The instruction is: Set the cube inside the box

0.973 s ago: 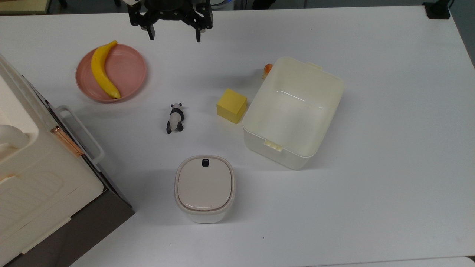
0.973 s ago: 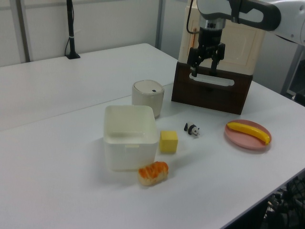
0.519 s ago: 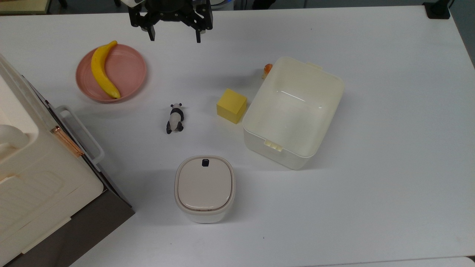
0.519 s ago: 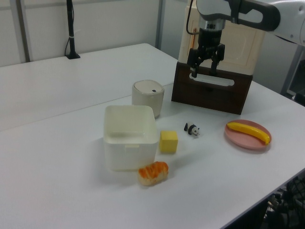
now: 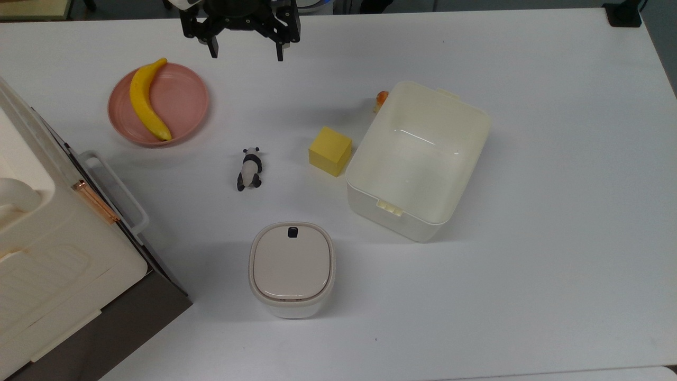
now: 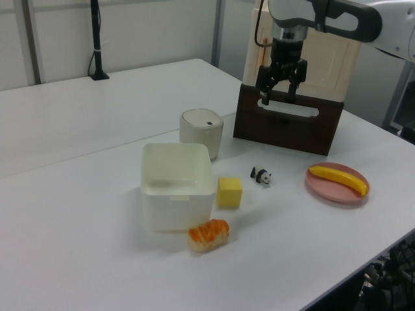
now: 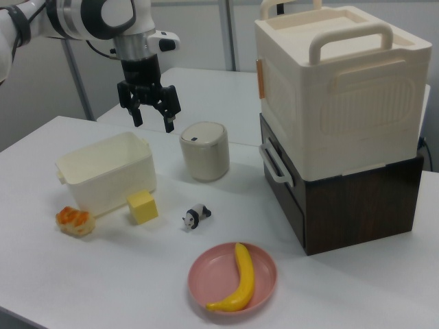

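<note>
The yellow cube rests on the white table, just off the box's wall on the top view's left, apart from it. The cream-white box stands open and holds nothing. My gripper hangs open with nothing between its fingers, high over the table's far edge in the top view, well away from the cube. In the left view the cube sits right of the box, with the gripper raised in front of the dark cabinet. In the right view the gripper hovers above the box and the cube.
A banana lies on a pink plate. A panda figurine stands left of the cube in the top view. A lidded white bin, a big cream appliance and an orange item are also on the table.
The gripper has barely moved, still open. Nothing on the table has moved.
</note>
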